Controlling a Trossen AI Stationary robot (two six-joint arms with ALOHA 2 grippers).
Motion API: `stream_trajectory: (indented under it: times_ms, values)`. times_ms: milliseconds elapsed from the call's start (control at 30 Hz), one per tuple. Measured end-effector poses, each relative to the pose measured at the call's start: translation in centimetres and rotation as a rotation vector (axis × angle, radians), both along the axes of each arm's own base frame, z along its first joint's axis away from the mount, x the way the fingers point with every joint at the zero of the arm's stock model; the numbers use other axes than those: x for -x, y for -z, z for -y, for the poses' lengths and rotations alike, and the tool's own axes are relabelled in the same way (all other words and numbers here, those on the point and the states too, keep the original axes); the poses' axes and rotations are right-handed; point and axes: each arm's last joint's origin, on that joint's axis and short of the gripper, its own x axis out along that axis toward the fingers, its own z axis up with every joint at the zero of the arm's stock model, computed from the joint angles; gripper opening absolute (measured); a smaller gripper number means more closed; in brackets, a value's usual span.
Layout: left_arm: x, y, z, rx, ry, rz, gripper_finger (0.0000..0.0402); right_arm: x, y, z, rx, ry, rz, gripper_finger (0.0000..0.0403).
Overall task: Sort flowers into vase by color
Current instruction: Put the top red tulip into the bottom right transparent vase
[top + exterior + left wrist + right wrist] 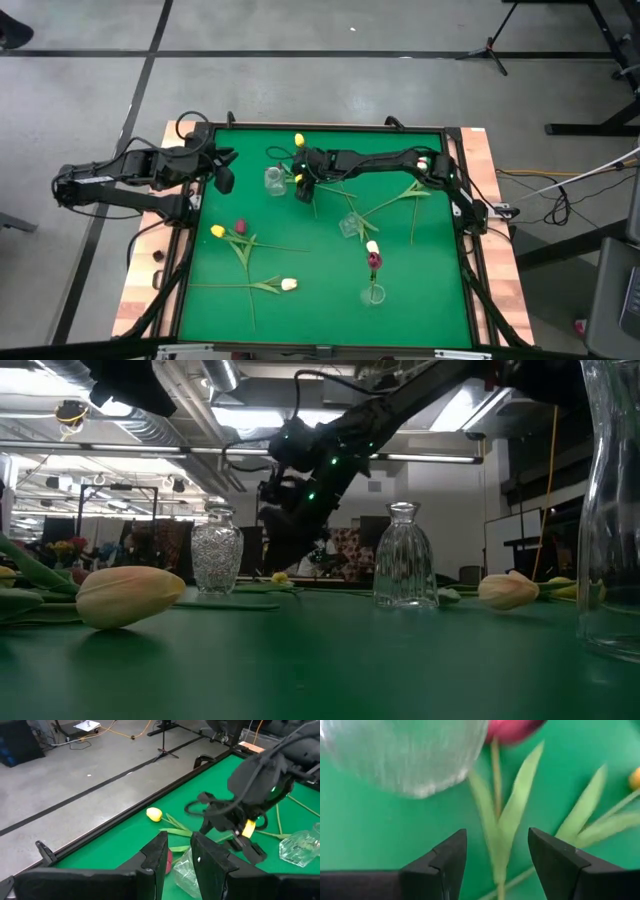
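Observation:
My right gripper [303, 187] [497, 857] is open and hovers low beside a clear glass vase [274, 180] [405, 755]. Its fingers stand on either side of a green stem with narrow leaves [502, 830]; a dark magenta head [512, 730] lies past the fingertips, and nothing is touched. My left gripper [226, 180] [180, 857] waits at the table's left edge, open by a narrow gap. Lying flat on the table are a yellow tulip [298, 140] [154, 813], another yellow [217, 231], a magenta [240, 227], and two cream ones [289, 284] [372, 246]. One magenta tulip [374, 262] stands in a vase [374, 294].
A third glass vase [350, 226] stands mid-table among long loose stems [400, 198]. In the low view, vases [217, 555] [404, 560] [610, 510] and cream tulips [128, 595] [508, 591] show. A raised dark rim [330, 127] borders the green surface; the near right part is open.

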Motion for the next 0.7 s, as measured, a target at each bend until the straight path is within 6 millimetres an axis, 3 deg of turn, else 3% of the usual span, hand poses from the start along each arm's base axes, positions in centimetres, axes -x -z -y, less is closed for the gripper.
stream_trajectory:
  times_ms: [700]
  values:
    - [0.1, 0.1, 0.0, 0.003, -0.002, -0.014, 0.0084, 0.3, 2.2, 0.1, 0.096, -0.024, 0.023, 0.0209]
